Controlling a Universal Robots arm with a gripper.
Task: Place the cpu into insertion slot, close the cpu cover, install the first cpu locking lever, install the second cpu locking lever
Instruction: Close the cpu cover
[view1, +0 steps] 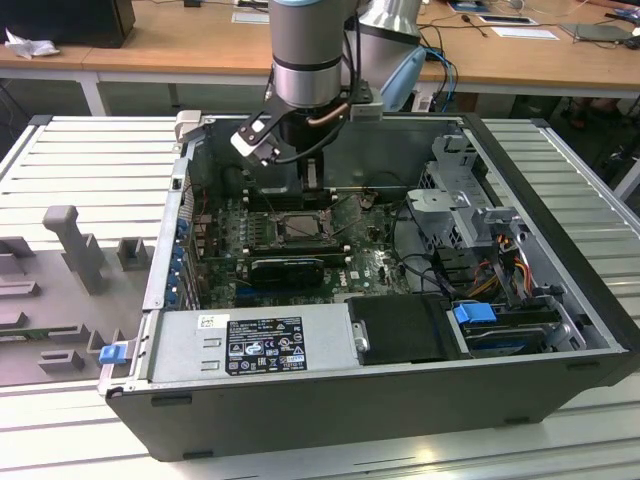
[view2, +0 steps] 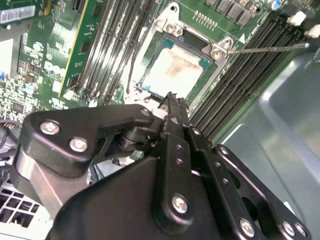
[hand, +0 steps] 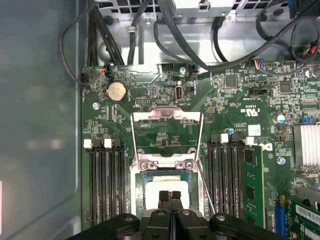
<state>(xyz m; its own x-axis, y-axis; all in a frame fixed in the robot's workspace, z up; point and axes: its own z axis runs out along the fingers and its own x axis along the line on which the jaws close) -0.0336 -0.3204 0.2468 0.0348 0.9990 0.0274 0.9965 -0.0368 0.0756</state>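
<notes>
One black label, claw over cpu

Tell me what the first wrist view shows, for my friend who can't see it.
The gripper, its fingers shut together, hangs right over the pale cpu, which sits in the insertion slot on a green circuit board. The cpu cover is swung open, off the slot.
</notes>
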